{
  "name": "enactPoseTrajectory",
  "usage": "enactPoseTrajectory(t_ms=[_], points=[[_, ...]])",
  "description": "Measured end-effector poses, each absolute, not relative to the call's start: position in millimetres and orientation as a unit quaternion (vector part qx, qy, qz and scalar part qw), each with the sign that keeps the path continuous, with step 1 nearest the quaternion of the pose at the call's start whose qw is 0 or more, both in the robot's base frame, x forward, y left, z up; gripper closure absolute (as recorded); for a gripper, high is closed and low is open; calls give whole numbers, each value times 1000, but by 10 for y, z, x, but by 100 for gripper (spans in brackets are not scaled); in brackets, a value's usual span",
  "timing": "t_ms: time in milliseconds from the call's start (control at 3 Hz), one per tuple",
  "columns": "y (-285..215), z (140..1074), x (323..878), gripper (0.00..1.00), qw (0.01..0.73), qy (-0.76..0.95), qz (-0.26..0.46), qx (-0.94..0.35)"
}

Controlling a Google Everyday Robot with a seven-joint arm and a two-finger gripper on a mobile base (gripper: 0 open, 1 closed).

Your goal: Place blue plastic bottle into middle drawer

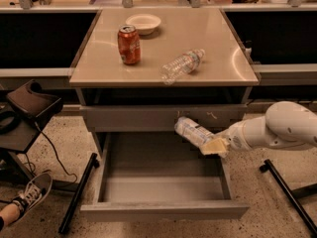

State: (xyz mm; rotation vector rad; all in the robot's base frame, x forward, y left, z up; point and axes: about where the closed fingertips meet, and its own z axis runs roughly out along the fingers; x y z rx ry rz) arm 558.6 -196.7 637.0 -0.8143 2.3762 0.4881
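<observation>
The stubby clear blue-labelled plastic bottle (193, 131), clasped at its lower right end by the hand (215, 146), hangs over the right rear of the open shallow grey metal drawer (163, 211); long axis slanted, free end pointing up-left.

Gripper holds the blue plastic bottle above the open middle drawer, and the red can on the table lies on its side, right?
No: camera view shows the red can standing upright on the table. The gripper does hold the blue plastic bottle above the open middle drawer.
</observation>
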Motion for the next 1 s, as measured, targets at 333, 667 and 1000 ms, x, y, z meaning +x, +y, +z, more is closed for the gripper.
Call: enactPoseTrajectory(t_ms=[333, 667, 1000], points=[[-1969, 6322, 5579, 100, 284, 890, 185, -304], [-1899, 6163, 5606, 100, 296, 886, 170, -313], [-1814, 5474, 5510, 100, 265, 897, 127, -330]])
